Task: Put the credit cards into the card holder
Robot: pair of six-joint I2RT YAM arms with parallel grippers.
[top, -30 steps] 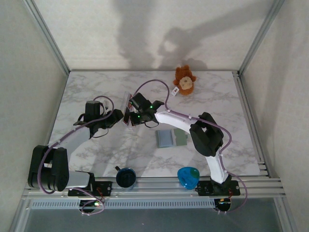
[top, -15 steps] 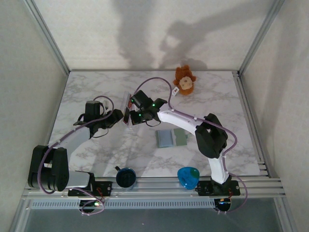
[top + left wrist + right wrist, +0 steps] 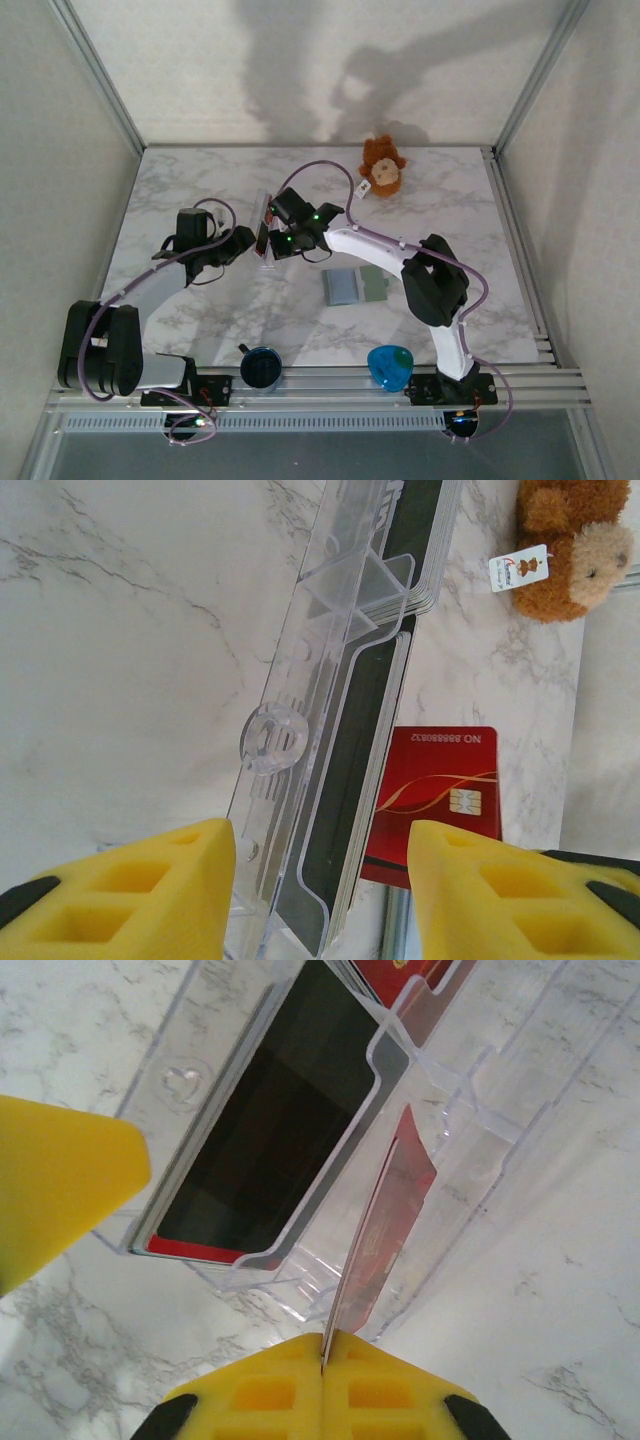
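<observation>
You are partway through the job, and some cards have reached their goal already. On the marble desk (image 3: 180, 190), both arms meet at the clear display stand (image 3: 265, 224), left of centre. The card holder (image 3: 352, 287) is this clear stand between them. Judge one red card as delivered, and the other as not yet delivered. The left jaws stand part-way apart on either side of the stand's foot. You cannot tell from the wrist view whether they press on it or only straddle it. The right jaws are closed tight on the near edge of one credit card (image 3: 385, 1222), seen edge-on, with its far end among the stand's clear pockets. That puts the held card at the stage of going into the stand. From the left wrist the same card shows face-on just behind the stand. A second red card (image 3: 405, 972) sits in the upper pocket, ungripped. What remains for you is to lower this card into the stand's pocket and let go.
</observation>
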